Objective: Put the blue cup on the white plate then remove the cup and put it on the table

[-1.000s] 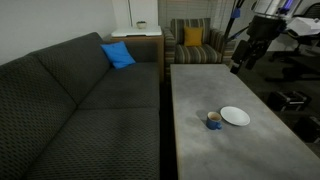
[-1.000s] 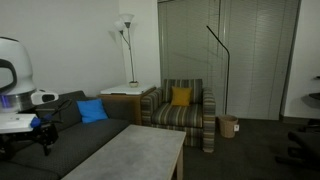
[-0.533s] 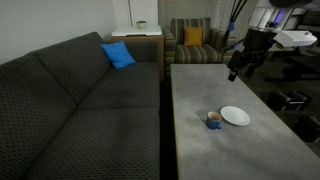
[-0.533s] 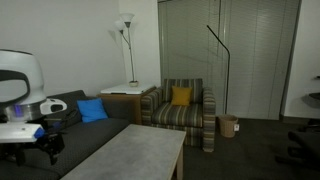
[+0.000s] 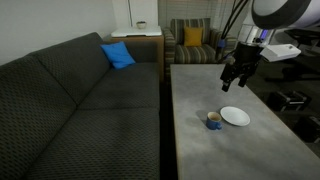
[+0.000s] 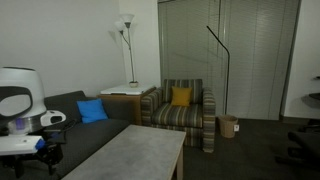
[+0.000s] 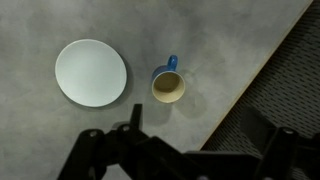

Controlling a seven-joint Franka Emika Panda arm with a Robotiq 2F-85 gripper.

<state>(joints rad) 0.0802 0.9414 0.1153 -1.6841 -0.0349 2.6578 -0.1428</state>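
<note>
To the left, a dark sofa (image 5: pixel 80 100) with a blue cushion (image 5: pixel 118 55), no part in this job. Right of that, on the grey surface (image 5: pixel 200 150), the blue cup (image 5: pixel 214 120): upright, empty, just beside the white plate (image 5: pixel 235 116) on its left side, not yet on it. Seen straight down from the wrist, a narrow strip of bare surface between the two, no contact. Further right and farther back, the tool (image 5: pixel 233 82), lowered and drawn in toward the pair compared with a second ago, now hanging above the surface short of the plate, jaws spread wide, holding nothing. Reads as the approach to the first pick: nothing grasped, both placements still to do. Likely next, a descent over the cup's rim
</note>
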